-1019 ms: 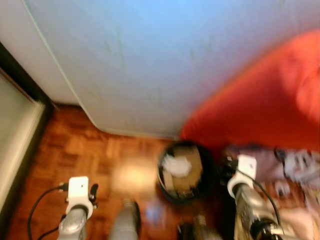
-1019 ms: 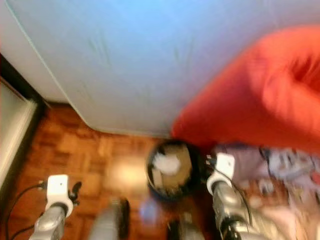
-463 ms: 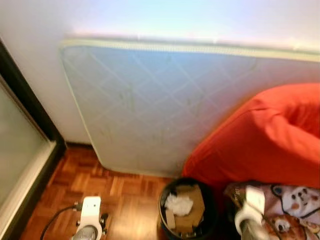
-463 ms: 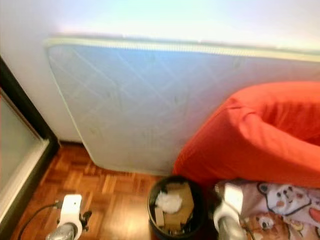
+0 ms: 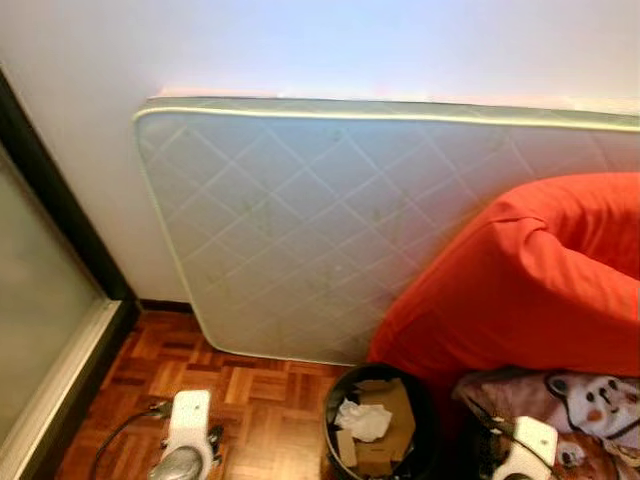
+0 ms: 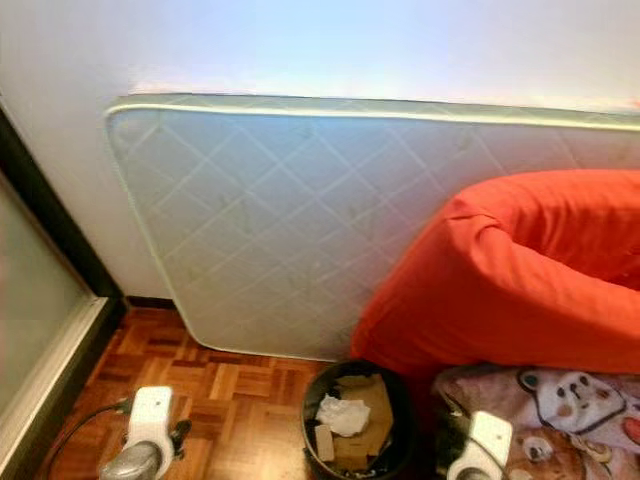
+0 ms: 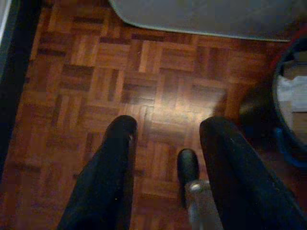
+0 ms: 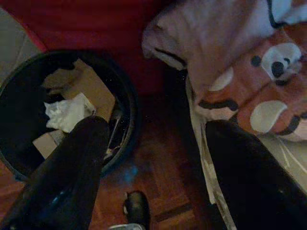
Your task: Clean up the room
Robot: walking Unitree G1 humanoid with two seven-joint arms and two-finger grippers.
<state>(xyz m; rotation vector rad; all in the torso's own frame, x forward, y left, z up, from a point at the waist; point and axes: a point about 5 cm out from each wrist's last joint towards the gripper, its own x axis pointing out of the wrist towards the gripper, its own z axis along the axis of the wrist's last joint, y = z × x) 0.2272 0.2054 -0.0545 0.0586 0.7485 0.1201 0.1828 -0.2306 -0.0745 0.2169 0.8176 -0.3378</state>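
Both grippers hang with fingers apart and empty: the left gripper [image 7: 165,143] over bare parquet floor [image 7: 96,72], the right gripper [image 8: 153,143] beside the round black waste bin [image 5: 378,430] holding crumpled paper and cardboard, probably between pickups.
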